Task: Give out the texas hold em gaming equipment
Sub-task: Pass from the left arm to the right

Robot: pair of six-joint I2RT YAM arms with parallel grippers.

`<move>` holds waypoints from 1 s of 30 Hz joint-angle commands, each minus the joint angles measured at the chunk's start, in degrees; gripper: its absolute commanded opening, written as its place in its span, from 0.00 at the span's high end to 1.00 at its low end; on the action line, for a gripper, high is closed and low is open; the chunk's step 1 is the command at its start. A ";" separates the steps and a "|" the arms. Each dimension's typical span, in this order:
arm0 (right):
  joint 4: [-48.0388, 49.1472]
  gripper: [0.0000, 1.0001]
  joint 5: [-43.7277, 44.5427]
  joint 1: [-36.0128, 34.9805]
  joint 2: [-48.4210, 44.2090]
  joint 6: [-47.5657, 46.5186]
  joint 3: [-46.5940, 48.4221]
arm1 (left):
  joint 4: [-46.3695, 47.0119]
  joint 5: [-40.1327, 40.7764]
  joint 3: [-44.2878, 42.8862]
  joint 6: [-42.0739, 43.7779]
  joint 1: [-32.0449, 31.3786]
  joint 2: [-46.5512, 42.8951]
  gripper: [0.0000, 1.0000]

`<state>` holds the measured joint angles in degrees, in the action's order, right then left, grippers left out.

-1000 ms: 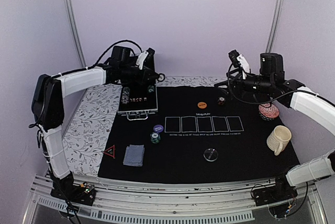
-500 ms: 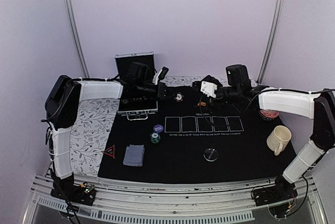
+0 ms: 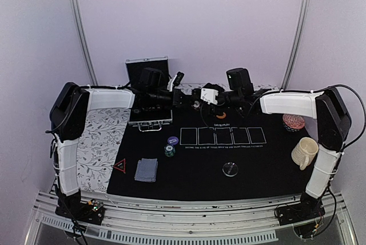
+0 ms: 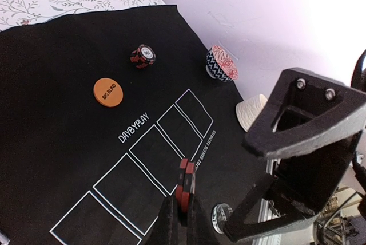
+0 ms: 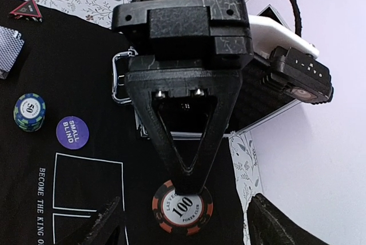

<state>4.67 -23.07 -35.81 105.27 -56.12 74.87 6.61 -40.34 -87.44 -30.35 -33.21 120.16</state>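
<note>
The left gripper (image 4: 182, 208) pinches a red-black chip stack (image 5: 182, 206) above the black mat (image 3: 269, 165). Facing it, the right gripper (image 5: 186, 198) gapes wide, holding nothing.

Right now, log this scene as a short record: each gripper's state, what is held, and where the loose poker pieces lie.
left gripper: shut on red-black 100 chips, held on edge
right gripper: open, straddling those chips without touching
Big Blind disc: flat on black mat, far half
Small Blind disc: beside green-blue 50 chips
cards: near-left of mat, beside red triangle marker
clear disc: near side of mat, centre
</note>
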 commanded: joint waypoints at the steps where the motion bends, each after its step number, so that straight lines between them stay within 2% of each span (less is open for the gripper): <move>1: -1.86 0.28 -0.15 -0.57 3.28 4.67 4.02 | 1.74 -0.49 -0.09 -0.10 -0.36 0.30 1.00; 9: -2.95 0.30 4.25 -1.19 5.64 5.51 5.97 | 2.26 -0.75 0.33 -0.28 -0.45 0.38 1.00; 19: -2.94 0.48 7.49 -1.22 7.48 7.94 7.84 | 2.35 -1.04 0.73 0.36 -0.45 -0.08 1.00; 26: -3.02 0.44 8.30 -1.33 7.75 8.25 7.83 | 2.62 -1.20 0.79 0.37 -0.45 0.17 1.00; 30: -2.87 0.54 8.56 -1.28 7.62 8.48 7.92 | 2.62 -1.32 0.91 0.47 -0.40 0.16 1.00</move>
<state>1.23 -15.94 -36.86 111.61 -48.62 81.14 8.16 -40.34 -87.20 -30.26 -33.23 120.16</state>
